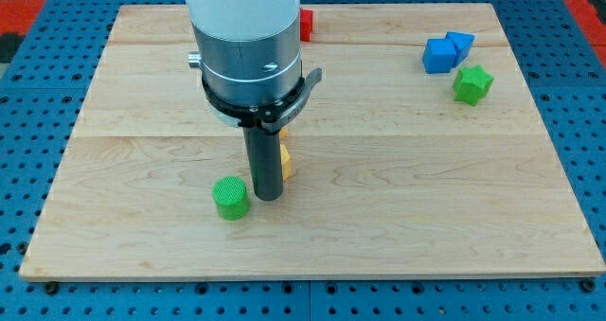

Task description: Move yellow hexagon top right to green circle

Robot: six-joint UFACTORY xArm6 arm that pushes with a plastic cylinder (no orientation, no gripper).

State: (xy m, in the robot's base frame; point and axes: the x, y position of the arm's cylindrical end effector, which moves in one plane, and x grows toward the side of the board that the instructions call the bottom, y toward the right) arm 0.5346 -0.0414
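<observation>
A green circle block (pixel 230 198) sits on the wooden board (pixel 398 188) at the view's lower left of centre. My tip (pixel 268 197) rests on the board just right of the green circle, a small gap between them. A yellow block (pixel 284 160), mostly hidden behind the rod, shows as a sliver right of and above the tip, touching the rod; its shape cannot be made out.
Two blue blocks (pixel 445 52) sit together at the view's top right, with a green star block (pixel 472 84) just below them. A red block (pixel 306 25) peeks out behind the arm at the view's top centre. The arm's body hides the board's upper middle.
</observation>
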